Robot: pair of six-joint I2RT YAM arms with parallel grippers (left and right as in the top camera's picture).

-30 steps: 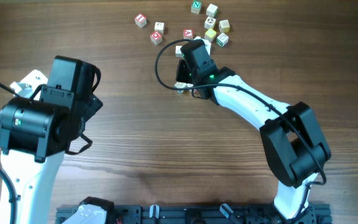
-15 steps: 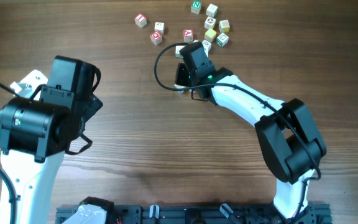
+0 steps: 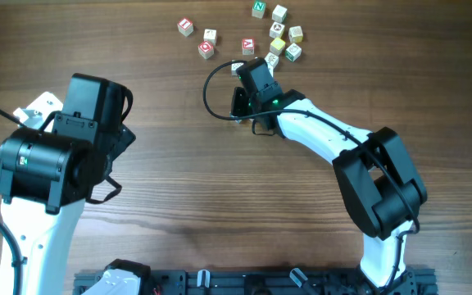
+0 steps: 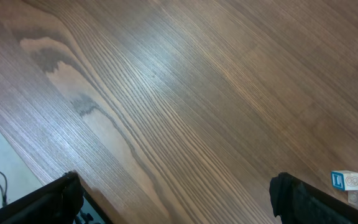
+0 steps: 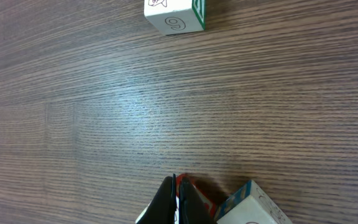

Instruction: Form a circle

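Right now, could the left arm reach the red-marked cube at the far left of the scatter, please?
Probably yes: the left gripper is wide open, only bare table lies between it and the red-marked cube, and the right arm sits farther right.

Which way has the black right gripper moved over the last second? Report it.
Yes. The shut right gripper has drawn back slightly, downward in the overhead view, away from the red-marked pale wooden cube, which stayed put.

a green-faced letter cube (image 3: 258,8) at the far edge of the counter (image 3: 179,188) shows a white n. a pale cube (image 5: 174,14) in the right wrist view bears an outlined curl like a 9 or g. marks on the other cubes (image 3: 206,49) are too small to read.
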